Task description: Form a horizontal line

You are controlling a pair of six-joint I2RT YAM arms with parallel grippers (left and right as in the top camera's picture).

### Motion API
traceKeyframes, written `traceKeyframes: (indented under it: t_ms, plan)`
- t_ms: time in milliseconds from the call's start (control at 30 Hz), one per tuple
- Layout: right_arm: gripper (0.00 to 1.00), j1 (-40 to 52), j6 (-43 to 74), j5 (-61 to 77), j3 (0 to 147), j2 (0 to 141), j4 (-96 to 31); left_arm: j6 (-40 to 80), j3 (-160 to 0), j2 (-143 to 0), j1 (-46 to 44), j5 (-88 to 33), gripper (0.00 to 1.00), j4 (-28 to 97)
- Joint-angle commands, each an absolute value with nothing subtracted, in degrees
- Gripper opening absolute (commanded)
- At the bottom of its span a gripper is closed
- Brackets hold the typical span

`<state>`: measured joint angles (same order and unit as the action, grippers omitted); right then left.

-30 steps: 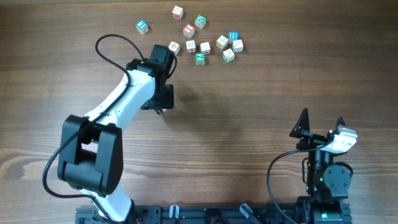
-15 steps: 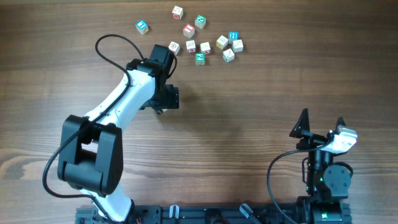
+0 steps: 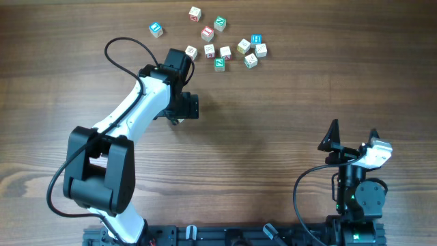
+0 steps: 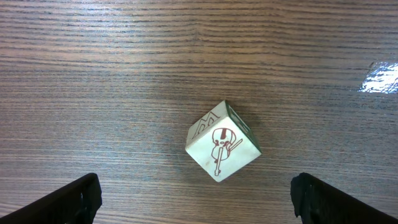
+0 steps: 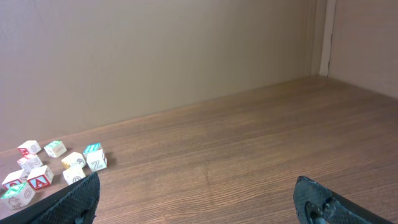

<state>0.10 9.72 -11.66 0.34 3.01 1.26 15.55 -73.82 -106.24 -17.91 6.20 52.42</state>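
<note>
A cream cube with a red violin drawing [image 4: 222,149] rests alone on the wood, tilted cornerwise, just ahead of my left gripper [image 4: 199,200]. That gripper is open, its fingers wide apart and clear of the cube. From overhead the left gripper [image 3: 183,108] covers this cube. The other letter cubes [image 3: 225,52] lie in a loose cluster at the far edge, not in a horizontal line; among them are a yellowish one [image 3: 244,46] and a green-faced one [image 3: 219,64]. My right gripper [image 3: 352,140] is open and empty at the near right.
Blue-faced cubes [image 3: 156,29] [image 3: 257,39] and a red-faced cube [image 3: 207,33] sit among the cluster. The right wrist view shows the cluster [image 5: 73,160] far left, and a beige wall [image 5: 186,56] behind the table.
My left gripper's jaws have spread from half shut to fully open, opening above the violin cube. The right arm has not moved.
</note>
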Motion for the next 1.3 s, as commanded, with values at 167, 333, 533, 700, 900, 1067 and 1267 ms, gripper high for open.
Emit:
traceKeyframes:
  t_ms: [167, 333, 533, 700, 900, 1067, 1267]
  plan:
    - [1.0, -0.2, 9.0, -12.0, 0.3, 2.8, 1.4, 15.5, -73.3, -105.8, -17.8, 6.7, 1.0, 51.9]
    - [1.0, -0.2, 9.0, -12.0, 0.3, 2.8, 1.4, 15.5, -73.3, -105.8, -17.8, 6.7, 1.0, 51.9]
    - [1.0, -0.2, 9.0, -12.0, 0.3, 2.8, 1.4, 15.4, -73.4, -105.8, -17.8, 6.7, 1.0, 51.8]
    - [1.0, -0.2, 9.0, -12.0, 0.3, 2.8, 1.4, 15.4, -76.4, -104.4, -17.8, 7.0, 1.0, 53.8]
    - [1.0, -0.2, 9.0, -12.0, 0.3, 2.8, 1.4, 17.4, -80.4, -102.3, -17.6, 5.6, 0.99, 57.0]
    - [1.0, -0.2, 9.0, -12.0, 0.3, 2.9, 1.4, 15.9, -75.4, -105.2, -17.8, 4.3, 0.99, 53.5]
    - [1.0, -0.2, 9.0, -12.0, 0.3, 2.9, 1.4, 7.1, -70.8, -105.6, -17.8, 4.1, 0.8, 46.0]
